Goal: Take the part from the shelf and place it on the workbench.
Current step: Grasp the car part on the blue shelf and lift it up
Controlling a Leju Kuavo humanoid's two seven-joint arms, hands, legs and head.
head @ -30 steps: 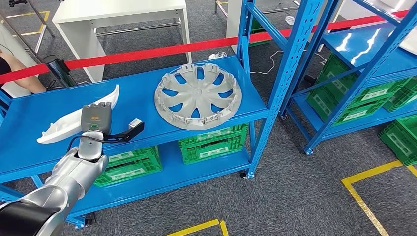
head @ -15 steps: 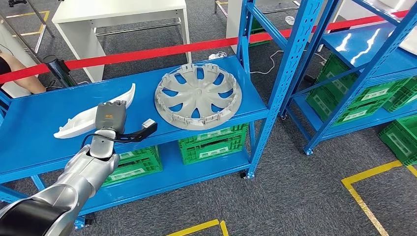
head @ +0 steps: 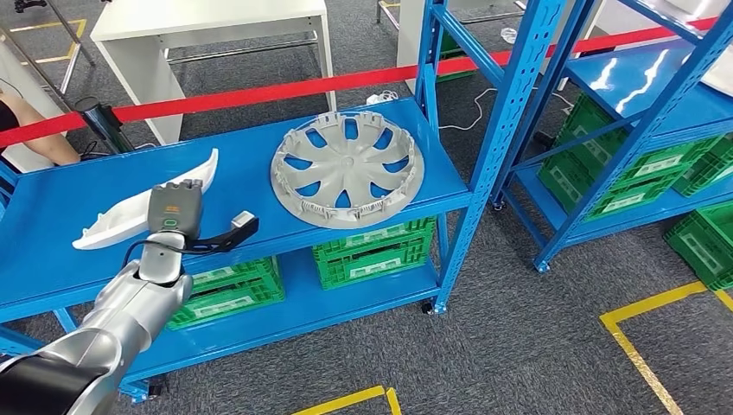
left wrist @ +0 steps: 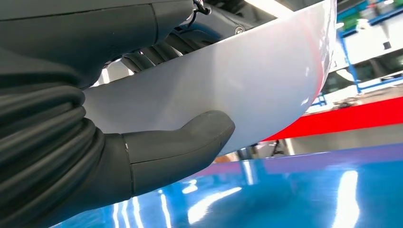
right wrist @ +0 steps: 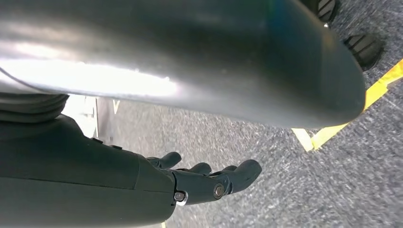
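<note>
A long, white curved part lies over the upper level of a blue shelf, its long axis running from the near left end up to a pointed tip at the far right. The left hand sits at the part's middle, on the near side, reaching in from below left. In the left wrist view the thumb presses under the white part while darker fingers curl over its other face, so the hand holds it, seemingly raised just off the blue surface. A grey wheel cover lies well apart to the right. The right hand hangs over the floor, fingers loosely extended, holding nothing. No workbench can be identified for certain.
</note>
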